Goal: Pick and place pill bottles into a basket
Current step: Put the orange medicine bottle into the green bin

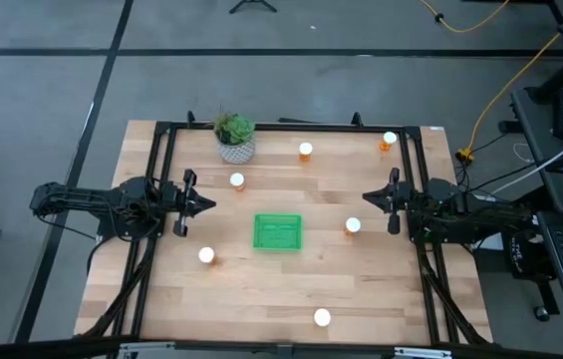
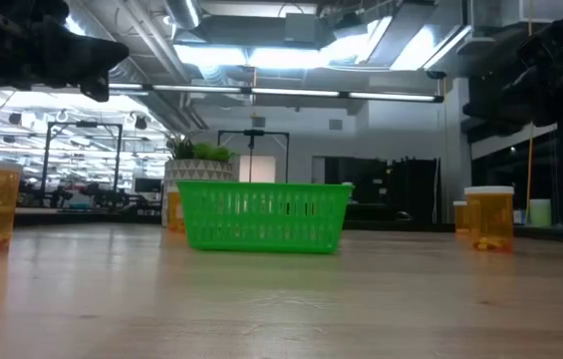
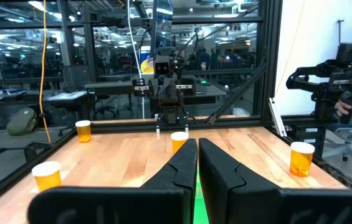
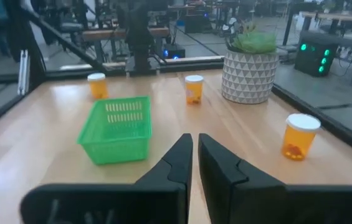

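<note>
You're in a robotics lab: around the pale wooden table [image 1: 261, 289] stand black metal frames [image 3: 269, 62], more camera rigs [image 3: 166, 68], yellow cables [image 1: 500, 90], and exposed ceiling ducts [image 2: 251, 75] overhead.

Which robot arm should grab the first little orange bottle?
Probably the right. The right gripper sits very near a bottle beside the basket. The left gripper is a little farther from its nearest bottle. Both are shut and empty.

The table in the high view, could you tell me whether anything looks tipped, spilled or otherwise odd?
Nothing stands out. The six pill bottles stand upright and capped, scattered around the empty green basket; the potted plant is upright too.
</note>
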